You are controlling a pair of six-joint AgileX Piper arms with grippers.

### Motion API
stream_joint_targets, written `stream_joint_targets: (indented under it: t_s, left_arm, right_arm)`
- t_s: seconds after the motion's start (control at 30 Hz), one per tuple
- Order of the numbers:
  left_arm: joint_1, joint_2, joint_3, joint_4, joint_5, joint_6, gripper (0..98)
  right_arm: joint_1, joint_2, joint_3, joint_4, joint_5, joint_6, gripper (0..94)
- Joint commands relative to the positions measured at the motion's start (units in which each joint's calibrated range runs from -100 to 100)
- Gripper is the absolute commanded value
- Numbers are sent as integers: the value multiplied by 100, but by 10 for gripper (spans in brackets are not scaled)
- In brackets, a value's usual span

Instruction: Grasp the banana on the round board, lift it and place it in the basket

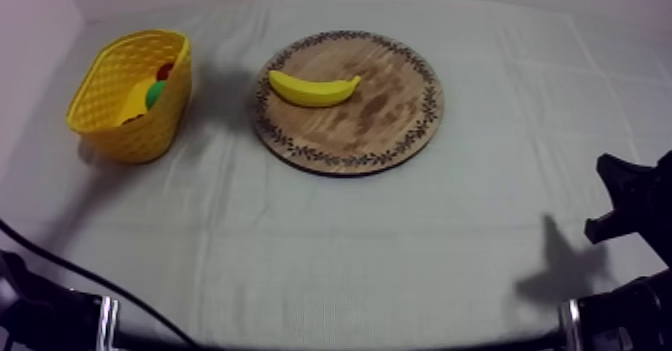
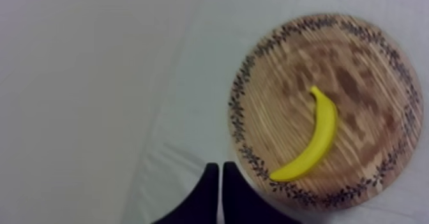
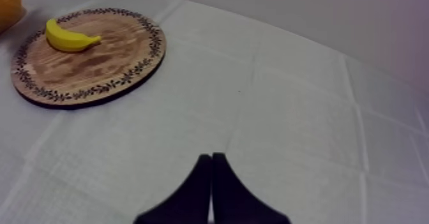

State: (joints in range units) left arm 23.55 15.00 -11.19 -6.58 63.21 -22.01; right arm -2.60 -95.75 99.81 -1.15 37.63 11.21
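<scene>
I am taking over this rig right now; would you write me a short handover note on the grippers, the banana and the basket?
Left gripper: shut on nothing, high above the table beyond the far side of the wooden board, short of the banana.
Right gripper: shut on nothing, over bare cloth, away from the board.
Banana: lying on the board, on the side towards the basket, untouched.
Yellow basket: upright beside the board, not touching it, with other toy fruit inside.
Done: nothing yet.
Left: open a gripper, grasp the banana, lift it and put it into the basket.
</scene>
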Motion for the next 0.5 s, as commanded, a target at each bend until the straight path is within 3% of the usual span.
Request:
stream_joint_targets:
  t_s: [0.0, 0.47]
  left_arm:
    - [32, 237, 48, -56, 0, -36, 0]
    - [76, 1208, 308, -406, -184, -418, 1]
  right_arm:
    - [0, 0, -3, 0, 3, 0, 3]
    - [0, 0, -3, 0, 3, 0, 3]
